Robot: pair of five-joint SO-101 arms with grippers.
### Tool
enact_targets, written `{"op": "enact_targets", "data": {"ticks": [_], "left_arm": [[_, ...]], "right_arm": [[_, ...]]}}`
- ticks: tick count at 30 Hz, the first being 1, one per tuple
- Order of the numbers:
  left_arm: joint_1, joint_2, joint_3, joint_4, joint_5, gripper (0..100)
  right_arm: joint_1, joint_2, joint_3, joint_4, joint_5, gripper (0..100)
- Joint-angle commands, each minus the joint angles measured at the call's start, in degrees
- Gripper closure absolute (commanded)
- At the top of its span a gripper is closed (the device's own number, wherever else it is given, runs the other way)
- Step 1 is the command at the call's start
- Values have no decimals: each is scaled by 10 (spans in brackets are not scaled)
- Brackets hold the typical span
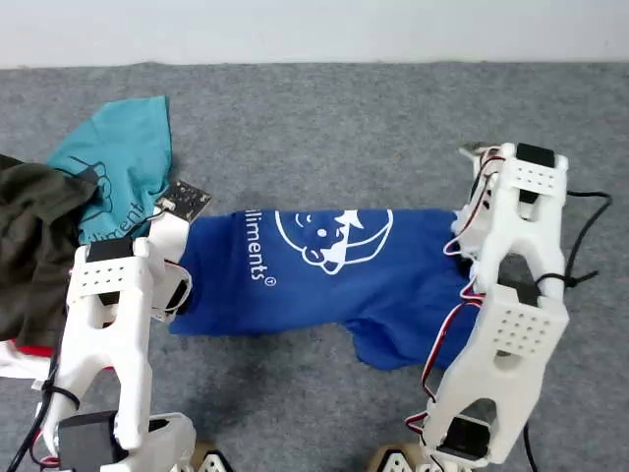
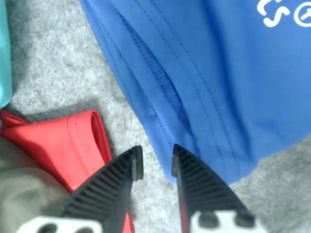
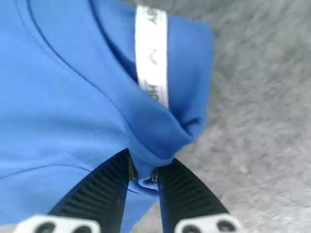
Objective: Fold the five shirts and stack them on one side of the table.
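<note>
R gripper [image 3: 143, 175] is clamped on a bunched fold of the blue shirt [image 1: 324, 280] at its collar end, just past the white neck tape [image 3: 151, 58]; fingers pressed onto the fabric, no gap btw them.

L gripper [image 2: 154, 164] sits low at the shirt's opposite end, by the hem corner; fingers a little apart w/ bare grey table [image 2: 63, 63] showing in the gap, nothing pinched; one finger overlaps the hem edge, the other lies just beside a red shirt [image 2: 63, 141].

Blue shirt lies fairly flat mid-table btw the two arms, print up, long axis running across from L arm to R arm; a flap, prob. a sleeve, sticks out toward the arms' bases near the R arm.

Key relation: the hem lies on the inner side of L's fingers, touching one; L is the nearer arm for that end, R has the collar end.

Judgement: L needs a small shift onto the hem and a close before any lift or fold; the risk is catching the red shirt instead.

Farther out on L's side a dark olive shirt [image 1: 34, 246] lies heaped; a teal shirt [image 1: 123, 162] lies beyond, partly under it.
</note>
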Motion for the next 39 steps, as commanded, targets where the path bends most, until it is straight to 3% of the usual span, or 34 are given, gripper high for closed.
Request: {"op": "enact_targets", "data": {"ticks": [1,7,10,14,17,25,34,39], "left_arm": [[-4,-18,-2,3,2,888],[4,-18,-50,-33,146,887],[44,-18,-69,-33,176,887],[137,-18,-76,-24,177,887],[159,-18,-57,-63,176,887],[91,-18,5,-165,172,887],[89,-6,8,-172,172,887],[87,96,-13,-171,172,887]], "right_arm": [[-21,5,-20,54,5,898],[-21,-22,-34,66,3,847],[-25,-65,-40,67,2,847],[-27,-108,-38,67,2,847],[-22,-117,-38,68,1,847],[2,-115,-37,68,-18,848],[-4,-115,-37,68,-18,848],[-4,-115,-37,68,-18,848]]}}
